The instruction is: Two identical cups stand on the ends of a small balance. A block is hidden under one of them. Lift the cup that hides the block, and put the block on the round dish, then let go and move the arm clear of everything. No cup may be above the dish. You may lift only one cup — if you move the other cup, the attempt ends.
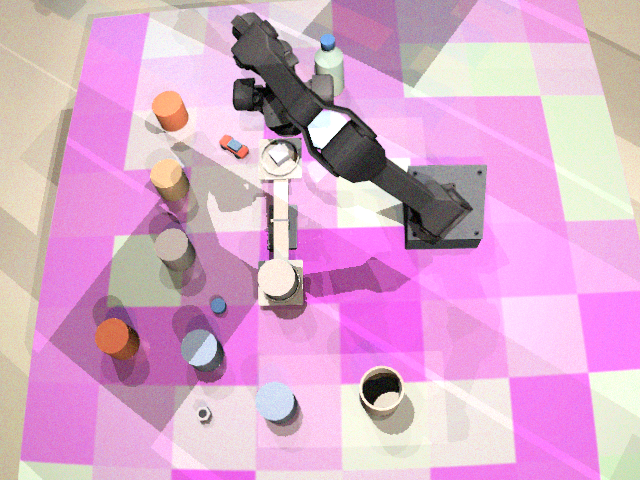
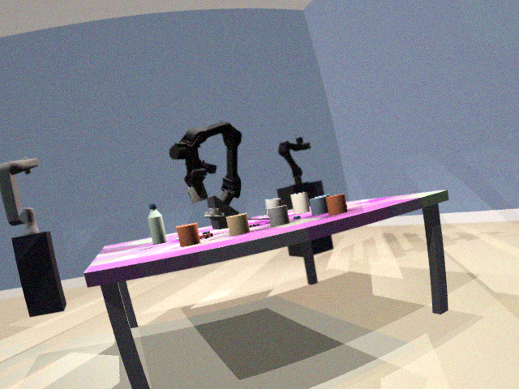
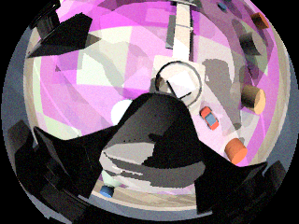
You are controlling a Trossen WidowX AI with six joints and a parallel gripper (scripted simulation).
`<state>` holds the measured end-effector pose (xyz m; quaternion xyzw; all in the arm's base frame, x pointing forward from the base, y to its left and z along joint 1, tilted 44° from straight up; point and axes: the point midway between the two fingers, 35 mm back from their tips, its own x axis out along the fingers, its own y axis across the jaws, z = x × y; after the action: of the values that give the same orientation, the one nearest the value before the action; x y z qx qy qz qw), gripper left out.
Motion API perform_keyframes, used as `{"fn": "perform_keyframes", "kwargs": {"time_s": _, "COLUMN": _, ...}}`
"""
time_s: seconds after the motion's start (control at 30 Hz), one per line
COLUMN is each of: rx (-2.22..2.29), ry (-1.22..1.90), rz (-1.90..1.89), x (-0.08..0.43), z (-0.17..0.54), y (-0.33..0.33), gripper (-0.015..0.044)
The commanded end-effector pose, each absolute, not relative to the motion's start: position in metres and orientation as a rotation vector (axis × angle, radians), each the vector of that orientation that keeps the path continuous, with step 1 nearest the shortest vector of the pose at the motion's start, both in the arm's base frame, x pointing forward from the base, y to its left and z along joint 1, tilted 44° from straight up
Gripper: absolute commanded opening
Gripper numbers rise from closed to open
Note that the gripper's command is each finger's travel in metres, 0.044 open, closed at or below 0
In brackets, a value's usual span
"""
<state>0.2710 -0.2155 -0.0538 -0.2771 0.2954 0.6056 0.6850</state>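
My gripper (image 1: 283, 109) (image 2: 195, 188) is shut on a cup (image 3: 151, 135) (image 2: 195, 194), held tilted in the air near the balance's far end. The cup looks dark in the wrist view. The white block (image 1: 280, 153) (image 3: 183, 84) lies uncovered inside the ring on that end of the balance (image 1: 280, 193) (image 3: 182, 39). The other cup (image 1: 278, 279) stands upside down on the near end. The round dish (image 1: 326, 129) (image 3: 121, 111) is pale. It lies right of the block in the top view, partly hidden by the arm there and by the held cup in the wrist view.
A bottle (image 1: 329, 67) (image 2: 156, 226) stands behind the dish. A red toy car (image 1: 234, 146) (image 3: 209, 118) is left of the block. Orange, tan, grey and blue cylinders stand left and in front. An open-topped cup (image 1: 381, 388), a nut (image 1: 204, 413) and a blue disc (image 1: 218, 305) are also there.
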Motion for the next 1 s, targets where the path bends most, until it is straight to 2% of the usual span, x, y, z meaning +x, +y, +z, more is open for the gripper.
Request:
{"fn": "perform_keyframes", "kwargs": {"time_s": 0.0, "rx": -0.608, "ry": 0.678, "rz": 1.348, "x": 0.226, "z": -0.093, "y": -0.232, "gripper": 0.0000}}
{"fn": "perform_keyframes", "kwargs": {"time_s": 0.43, "rx": -0.605, "ry": 0.672, "rz": 1.355, "x": 0.103, "z": -0.188, "y": -0.223, "gripper": 0.0000}}
{"fn": "perform_keyframes", "kwargs": {"time_s": 0.97, "rx": -0.605, "ry": 0.670, "rz": 1.355, "x": 0.106, "z": -0.218, "y": -0.195, "gripper": 0.0000}}
